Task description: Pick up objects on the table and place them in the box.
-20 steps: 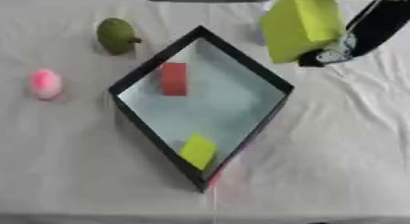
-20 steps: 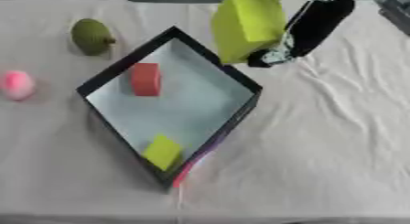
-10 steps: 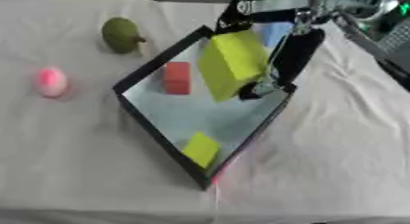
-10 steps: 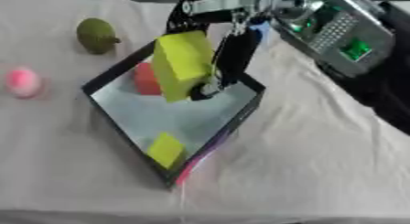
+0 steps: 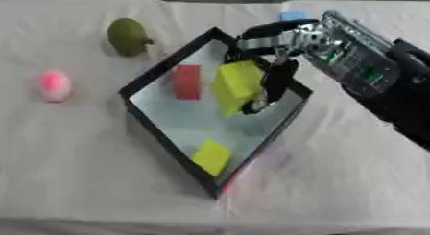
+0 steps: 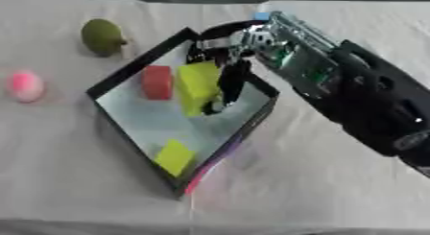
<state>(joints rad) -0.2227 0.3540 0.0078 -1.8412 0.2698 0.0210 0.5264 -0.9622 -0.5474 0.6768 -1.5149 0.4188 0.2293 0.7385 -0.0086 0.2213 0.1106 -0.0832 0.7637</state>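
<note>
My right hand (image 5: pixel 273 80) reaches from the upper right over the black-rimmed box (image 5: pixel 155 71) and is shut on a large yellow-green block (image 5: pixel 236 86), held inside the box above its floor. A red block (image 5: pixel 186 81) lies in the box to the left of it, and a small yellow block (image 5: pixel 211 156) lies near the box's lower corner. On the white cloth outside, a green pear-like fruit (image 5: pixel 127 36) sits at the upper left and a pink ball (image 5: pixel 54 85) at the far left. My left hand is out of sight.
The white tablecloth (image 5: pixel 336 181) covers the table, with wrinkles to the right of the box. A small blue thing (image 5: pixel 293 15) shows at the far edge behind my right arm. A pinkish strip (image 5: pixel 238 176) lies along the box's lower right outer wall.
My right hand has carried the yellow-green block from the table's upper right, leftward and down into the box. The camera view has shifted a little.
</note>
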